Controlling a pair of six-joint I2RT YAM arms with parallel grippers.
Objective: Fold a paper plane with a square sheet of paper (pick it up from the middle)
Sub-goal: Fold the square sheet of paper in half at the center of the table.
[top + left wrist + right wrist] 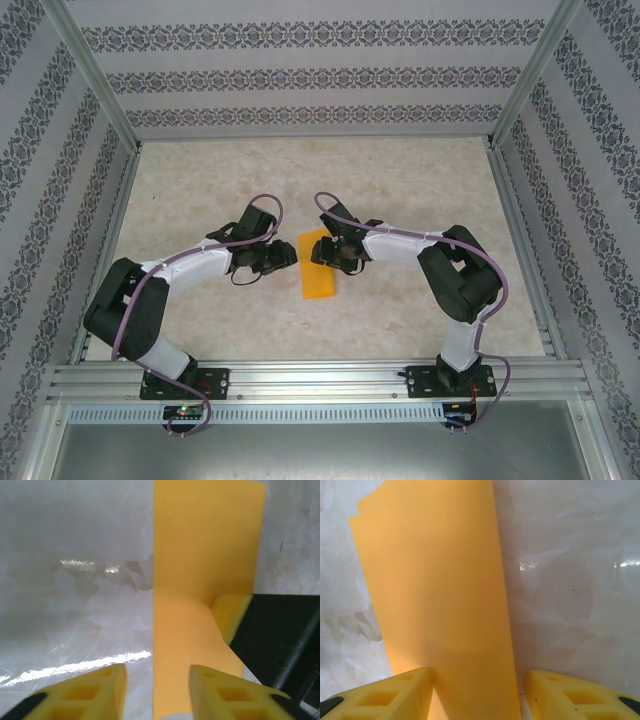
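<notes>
The sheet of paper [320, 272] is lying on the counter [200, 180] as a long folded strip, right between the arms. Both the left gripper [157, 672] and right gripper [479, 675] have jaws apart, straddling it from opposite sides. My guess is they're lining up to press the crease.

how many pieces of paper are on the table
1: the folded orange-yellow sheet of paper lies on the table, between the left gripper and the right gripper. A second sheet lying flat underneath it would be hidden.
</notes>
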